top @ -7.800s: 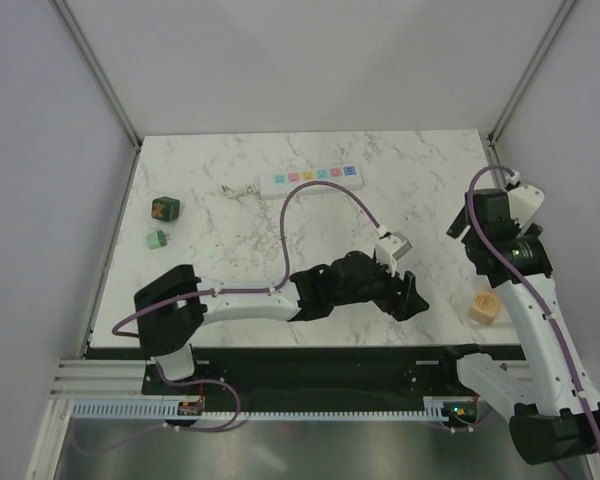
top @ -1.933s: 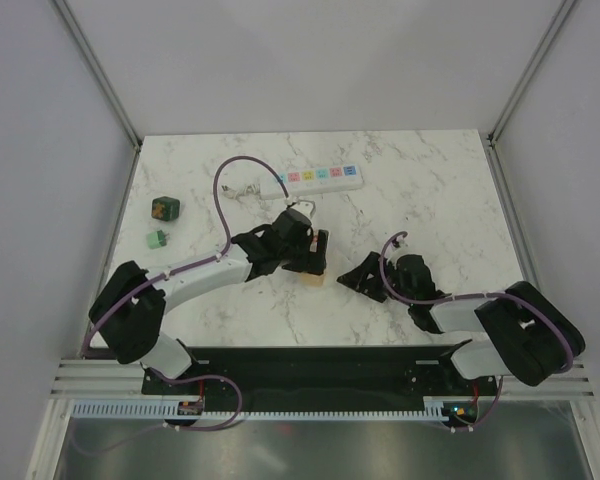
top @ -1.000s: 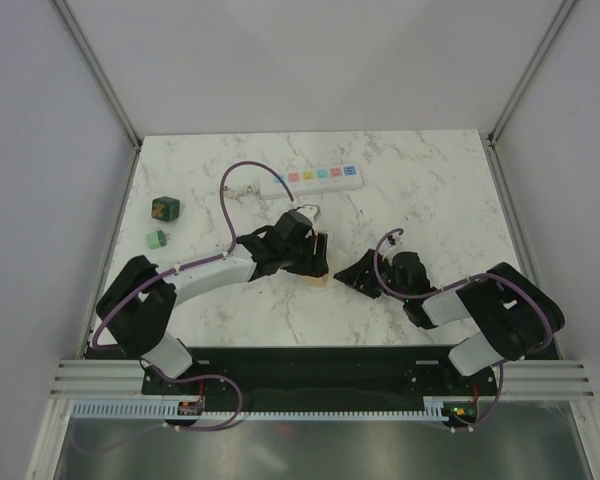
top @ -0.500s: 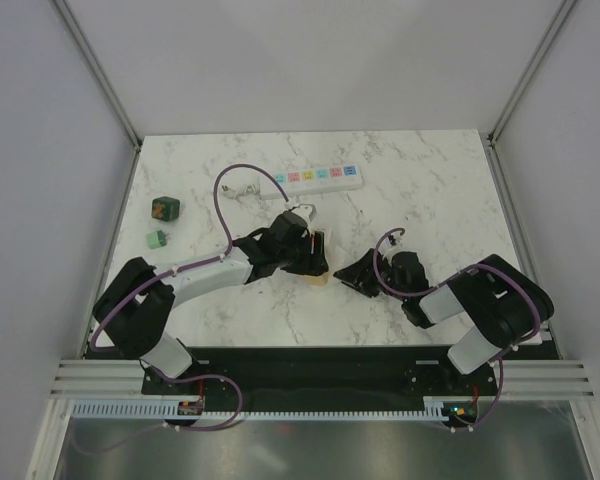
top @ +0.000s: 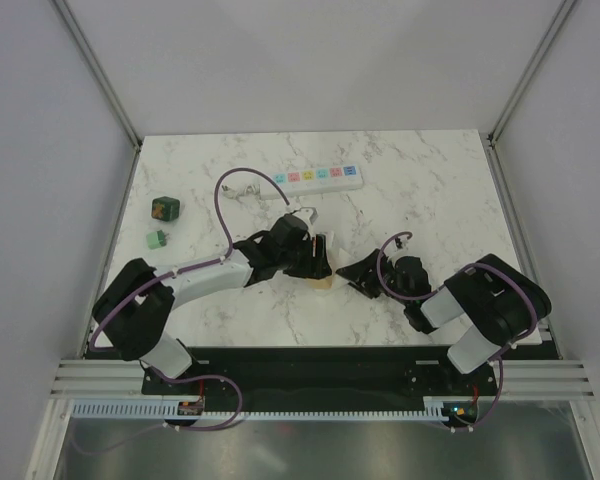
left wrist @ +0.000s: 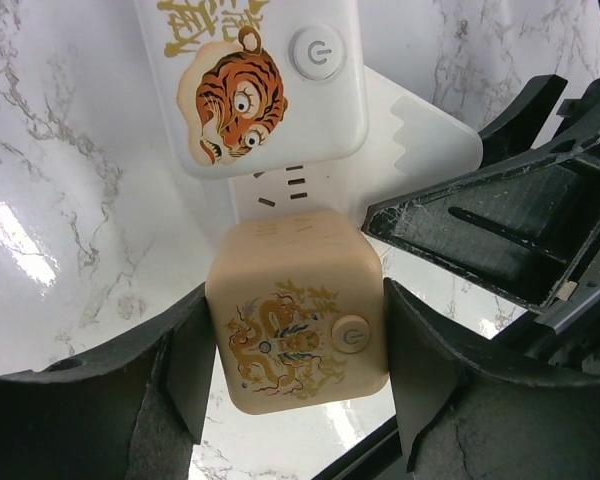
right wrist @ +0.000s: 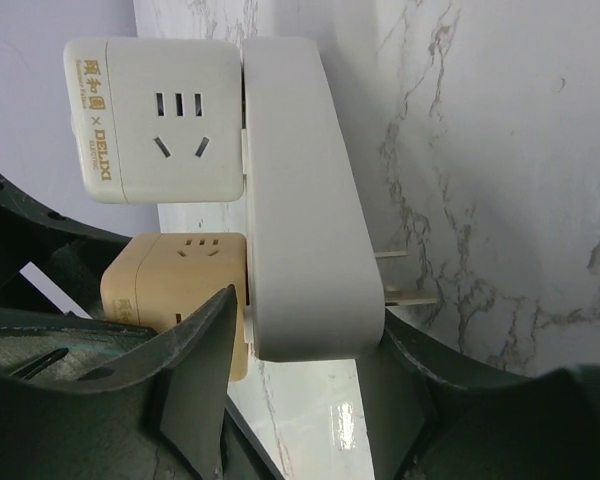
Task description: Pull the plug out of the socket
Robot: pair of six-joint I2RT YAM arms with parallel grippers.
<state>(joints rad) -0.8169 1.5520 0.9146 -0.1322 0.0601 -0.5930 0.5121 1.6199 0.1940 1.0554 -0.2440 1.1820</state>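
The dark green plug (top: pixel 164 209) lies loose at the table's left, apart from the socket (top: pixel 320 177), the long white power strip at the back. Neither gripper is near them. My left gripper (left wrist: pixel 298 345) is shut on a tan cube adapter (left wrist: pixel 280 300) with a dragon print. That cube is plugged into a small white block (right wrist: pixel 305 200), beside a white tiger-print cube (left wrist: pixel 260 80). My right gripper (right wrist: pixel 305 325) has its jaws close against both sides of the white block's end. In the top view the grippers (top: pixel 318 256) (top: pixel 360 272) meet mid-table.
A small bright-green block (top: pixel 157 239) lies near the dark green plug. Two metal prongs (right wrist: pixel 405 290) stick out of the white block's back. The left arm's purple cable (top: pixel 242 180) loops over the power strip's cord stub.
My right gripper has slid left and closed in around the white block. My left gripper keeps its hold on the tan cube and has shifted left.
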